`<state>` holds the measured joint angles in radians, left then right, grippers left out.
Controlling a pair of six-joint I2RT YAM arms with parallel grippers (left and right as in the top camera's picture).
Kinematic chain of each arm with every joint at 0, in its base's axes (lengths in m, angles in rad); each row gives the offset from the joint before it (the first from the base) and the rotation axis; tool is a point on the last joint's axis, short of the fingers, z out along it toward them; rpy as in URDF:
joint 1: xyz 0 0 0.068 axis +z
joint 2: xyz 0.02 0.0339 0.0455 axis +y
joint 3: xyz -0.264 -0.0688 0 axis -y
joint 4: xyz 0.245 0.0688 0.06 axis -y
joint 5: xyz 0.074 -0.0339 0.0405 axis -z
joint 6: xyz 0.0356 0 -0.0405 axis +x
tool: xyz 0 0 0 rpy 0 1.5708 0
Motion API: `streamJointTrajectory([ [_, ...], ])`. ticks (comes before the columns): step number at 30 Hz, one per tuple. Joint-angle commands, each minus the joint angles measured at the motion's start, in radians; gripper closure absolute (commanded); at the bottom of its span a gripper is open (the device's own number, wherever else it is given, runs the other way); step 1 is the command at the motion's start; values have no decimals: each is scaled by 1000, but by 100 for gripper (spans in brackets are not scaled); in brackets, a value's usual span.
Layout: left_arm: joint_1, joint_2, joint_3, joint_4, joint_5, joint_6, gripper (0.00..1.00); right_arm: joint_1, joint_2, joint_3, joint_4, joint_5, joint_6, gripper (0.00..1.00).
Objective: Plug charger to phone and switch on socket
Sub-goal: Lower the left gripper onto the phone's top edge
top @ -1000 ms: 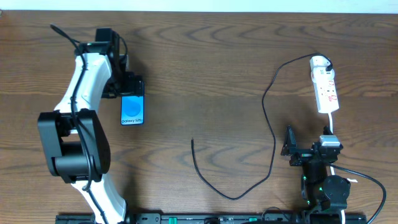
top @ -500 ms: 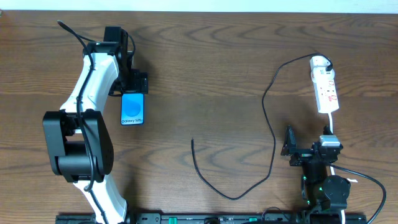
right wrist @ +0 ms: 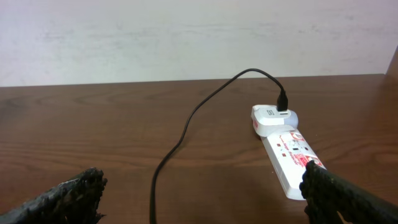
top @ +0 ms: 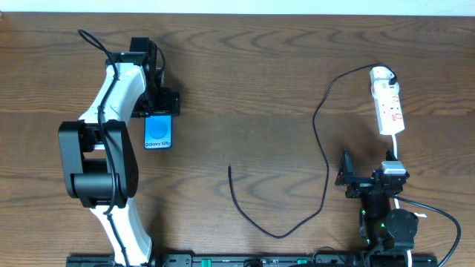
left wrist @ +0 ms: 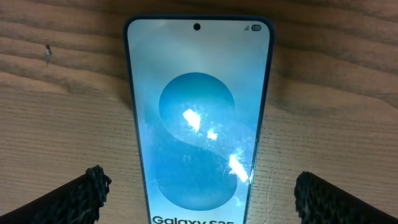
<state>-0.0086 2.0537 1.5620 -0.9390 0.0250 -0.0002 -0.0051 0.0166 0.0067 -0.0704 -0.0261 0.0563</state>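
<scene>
Phone [left wrist: 198,118] | screen reads "Galaxy S25" | top corner badge "100"

The table [top: 245,81] is brown wood with wavy grain and a soft shine. The phone [left wrist: 199,118] has a smooth, glossy glass face with bright glints. The left finger pads [left wrist: 78,199] are black and bumpy, maybe rubber. The socket [right wrist: 287,157] is smooth white plastic. The charger [top: 326,172] cable looks black and matt
</scene>
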Motion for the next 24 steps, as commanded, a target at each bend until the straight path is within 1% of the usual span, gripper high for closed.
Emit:
streamJointTrajectory([
  [1, 3, 0, -4, -2, 8, 6, 2, 7, -11, -1, -4, -3, -9, 1],
  [12, 3, 2, -24, 16, 8, 6, 2, 7, -11, -1, -4, -3, -9, 1],
  [18, 3, 2, -68, 64, 9, 6, 2, 7, -11, -1, -4, -3, -9, 1],
  [24, 3, 2, -80, 76, 9, 6, 2, 7, -11, -1, -4, -3, -9, 1],
])
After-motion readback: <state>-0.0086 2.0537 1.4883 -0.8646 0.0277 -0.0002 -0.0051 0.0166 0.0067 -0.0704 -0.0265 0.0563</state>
